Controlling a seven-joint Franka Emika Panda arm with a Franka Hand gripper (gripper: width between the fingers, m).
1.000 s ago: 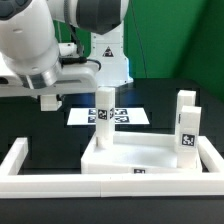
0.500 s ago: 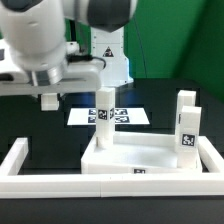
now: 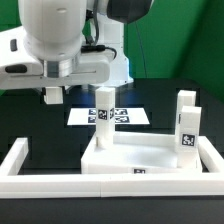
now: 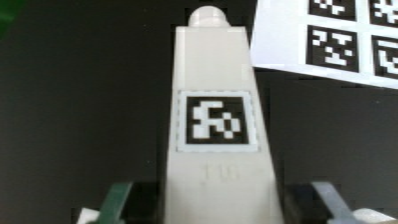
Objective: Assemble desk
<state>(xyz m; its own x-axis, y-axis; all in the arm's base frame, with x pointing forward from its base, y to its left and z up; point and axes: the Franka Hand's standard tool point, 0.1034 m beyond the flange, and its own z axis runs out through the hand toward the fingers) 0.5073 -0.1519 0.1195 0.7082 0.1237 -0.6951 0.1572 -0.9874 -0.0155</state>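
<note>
My gripper point(image 4: 210, 197) holds a tagged white leg point(image 4: 217, 110) between its fingers, near the marker board point(image 4: 331, 38) and behind the desk top point(image 3: 140, 158)

desk top point(image 3: 138, 158): white plastic, smooth, matt | leg point(image 4: 215, 120): white plastic, faint sheen, fine layer lines seen, black-and-white printed tag borne | marker board point(image 3: 90, 116): thin, flat, white, paper-like, matt | border bars point(image 3: 20, 160): white, matt | surface point(image 3: 40, 130): black, dull | arm shell point(image 3: 55, 30): glossy white plastic
</note>
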